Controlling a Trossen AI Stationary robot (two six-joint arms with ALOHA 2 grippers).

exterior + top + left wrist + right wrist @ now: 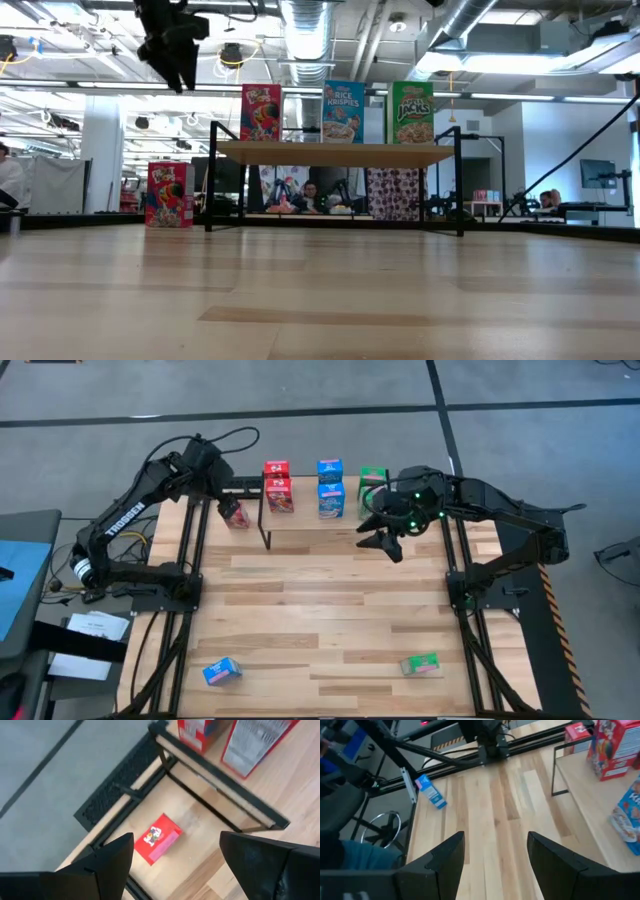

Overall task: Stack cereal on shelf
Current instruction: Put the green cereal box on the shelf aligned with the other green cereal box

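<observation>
Shelf [300, 520]: six boxes stood on top, two red [277, 472], two blue [330, 472], two green [373, 480]. Left gripper [222, 505] is held above a red box [234, 514] beside the shelf, fingers parted, empty. Right gripper [385, 532]: likewise parted, empty.

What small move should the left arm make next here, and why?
Probably lower the left gripper straight down around the red box standing on the table beside the shelf. Its fingers are open and empty, hanging above that box, which is not yet on the shelf. The right gripper is moving, open, at the shelf's other end.
</observation>
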